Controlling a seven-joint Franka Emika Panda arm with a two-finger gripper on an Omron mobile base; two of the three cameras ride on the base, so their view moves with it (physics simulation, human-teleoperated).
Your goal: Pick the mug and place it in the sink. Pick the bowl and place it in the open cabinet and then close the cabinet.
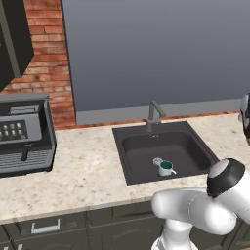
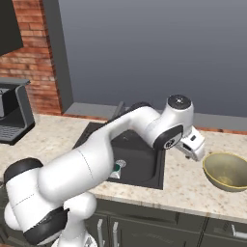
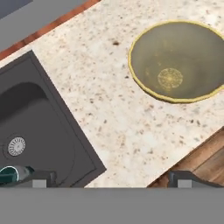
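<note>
The countertop, speckled beige stone, spans the middle band of both base views and runs diagonally through the hand view. The robot arm rises from the lower left of the right base view and reaches toward the right centre of that frame. The sink, a dark charcoal basin set into the countertop, sits right of centre in the left base view, with its grey faucet at the rear rim and its round metal drain at the lower left of the hand view. A coffee machine stands on the countertop at the left edge of the left base view. The bowl, pale yellow-rimmed and upright, rests on the countertop at the right edge of the right base view and at the upper right of the hand view, well apart from the sink. The gripper hangs above the countertop between sink and bowl; its fingers stand fully spread at the bottom of the hand view, with nothing held between them. The mug, white with a teal interior, stands upright inside the sink just beside the drain.
</note>
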